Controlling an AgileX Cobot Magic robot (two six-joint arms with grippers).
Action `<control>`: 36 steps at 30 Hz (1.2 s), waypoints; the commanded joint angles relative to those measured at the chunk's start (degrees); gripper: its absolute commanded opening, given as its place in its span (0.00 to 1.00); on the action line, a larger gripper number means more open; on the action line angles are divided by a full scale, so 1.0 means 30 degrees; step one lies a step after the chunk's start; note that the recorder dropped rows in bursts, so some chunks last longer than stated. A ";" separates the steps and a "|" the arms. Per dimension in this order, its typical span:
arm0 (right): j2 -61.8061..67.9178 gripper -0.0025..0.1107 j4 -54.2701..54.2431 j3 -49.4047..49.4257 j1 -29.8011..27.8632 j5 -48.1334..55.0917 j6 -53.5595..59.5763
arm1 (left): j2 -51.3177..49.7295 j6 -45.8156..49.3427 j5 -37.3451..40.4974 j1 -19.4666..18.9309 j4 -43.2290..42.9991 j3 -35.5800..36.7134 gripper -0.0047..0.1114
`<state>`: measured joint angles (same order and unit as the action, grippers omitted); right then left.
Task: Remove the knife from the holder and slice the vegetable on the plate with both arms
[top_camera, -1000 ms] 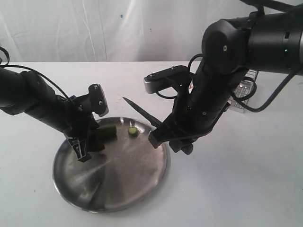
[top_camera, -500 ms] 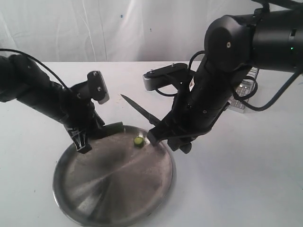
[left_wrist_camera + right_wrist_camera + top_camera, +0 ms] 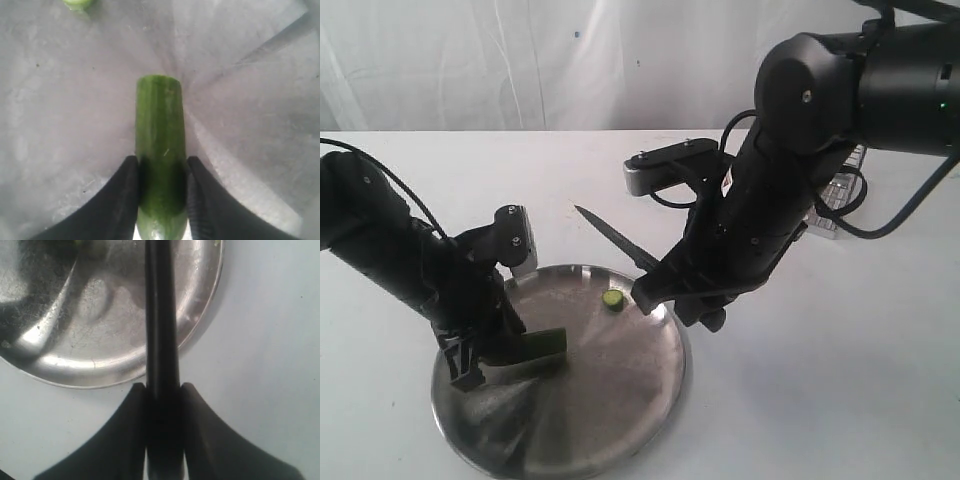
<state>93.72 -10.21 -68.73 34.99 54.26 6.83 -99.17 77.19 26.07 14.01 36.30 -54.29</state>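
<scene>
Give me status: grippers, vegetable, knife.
Left gripper shut on vegetable, over plate. Right gripper shut on knife, blade raised. One cut slice on plate. Nothing blocking.

Plate [image 3: 620, 420]: round shiny steel, flat on the white table.
Vegetable [image 3: 532, 346]: green, cut flat at one end, lying on the plate's left half, pinched at its other end.
Cut slice [image 3: 612, 298]: small green disc near the plate's far rim.
Knife [image 3: 610, 237]: all black, held above the plate's far rim, tip pointing away from it.
Holder [image 3: 832, 198]: silver wire grid, well right of the plate, mostly hidden.

Soft even light — blurry wrist views
</scene>
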 commanded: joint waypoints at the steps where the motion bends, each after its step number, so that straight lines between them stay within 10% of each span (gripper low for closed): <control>1: -0.0194 0.02 -0.0105 0.0076 -0.0100 -0.0039 0.0210 | 0.0121 0.0046 0.0329 -0.0022 0.0940 0.0164 0.41; 5: -0.0194 0.02 -0.0105 0.0076 -0.0100 -0.0039 0.0210 | 0.0164 0.0046 0.0329 -0.0022 0.1322 0.0164 0.60; 11: -0.0194 0.02 -0.0105 0.0076 -0.0100 -0.0032 0.0210 | 0.1928 -0.1627 0.0163 -0.0022 0.1881 -0.0591 0.60; 19: -0.0194 0.02 -0.0206 0.0076 -0.0100 0.0129 0.0175 | 0.3587 -0.2107 0.4728 -0.0022 -0.0140 -0.0724 0.12; 26: -0.0194 0.02 -0.0206 0.0076 -0.0100 0.0125 0.0175 | 0.3587 0.0089 1.0435 0.1260 0.0996 0.0382 0.21; 36: -0.0194 0.02 -0.0206 0.0076 -0.0100 -0.0007 0.0100 | 0.3587 0.2568 0.2116 0.4004 0.1132 0.6232 0.04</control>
<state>93.72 -10.56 -68.73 34.99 54.71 6.83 -88.83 83.67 41.32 23.88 38.55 -39.40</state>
